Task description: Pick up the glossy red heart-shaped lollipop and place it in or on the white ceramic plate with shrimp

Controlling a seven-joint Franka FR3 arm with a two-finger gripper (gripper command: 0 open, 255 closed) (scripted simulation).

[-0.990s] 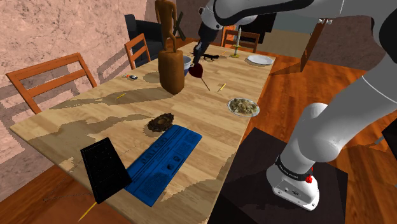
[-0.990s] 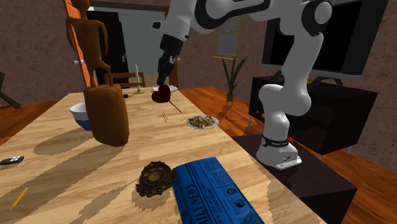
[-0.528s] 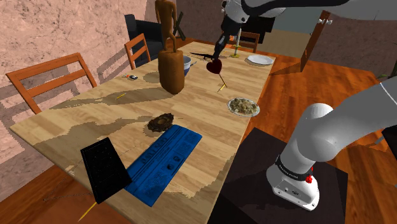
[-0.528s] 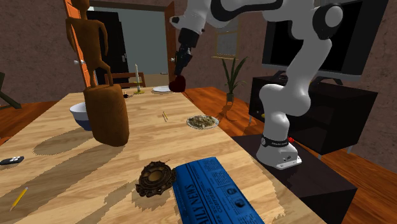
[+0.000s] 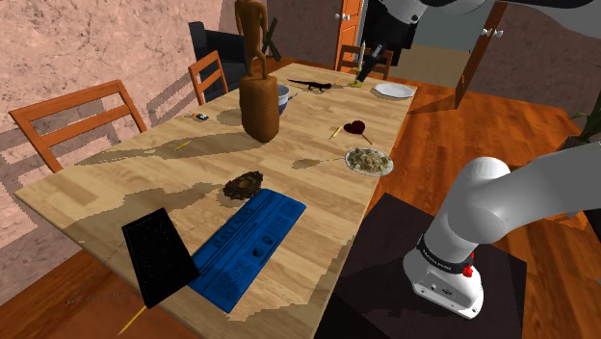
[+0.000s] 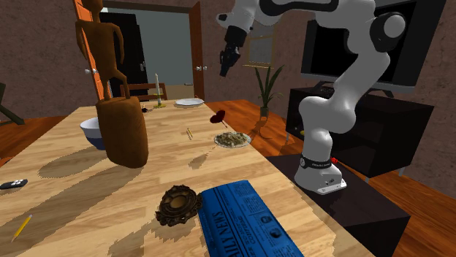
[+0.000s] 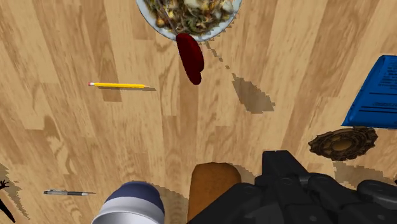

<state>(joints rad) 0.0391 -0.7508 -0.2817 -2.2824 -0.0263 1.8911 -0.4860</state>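
Red lollipop (image 7: 189, 57) seemingly touching shrimp plate (image 7: 219, 28) rim; pencil (image 7: 121, 84) near; pincer (image 6: 224, 67) high above, grip empty.

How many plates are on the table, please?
2: a food plate near the lollipop, a bare plate at the far end of the table; the statue could hide more.

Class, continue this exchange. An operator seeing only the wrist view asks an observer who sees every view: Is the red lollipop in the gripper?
Observer: No. The second exterior view shows the gripper high above the lollipop, air between them.
Operator: Is it lying on the plate of food?
Observer: Seemingly not; the shoulder view shows it raised over that plate's rim.
Operator: Any other plate around?
Observer: Yes, a second plate, white, at the table's far end.
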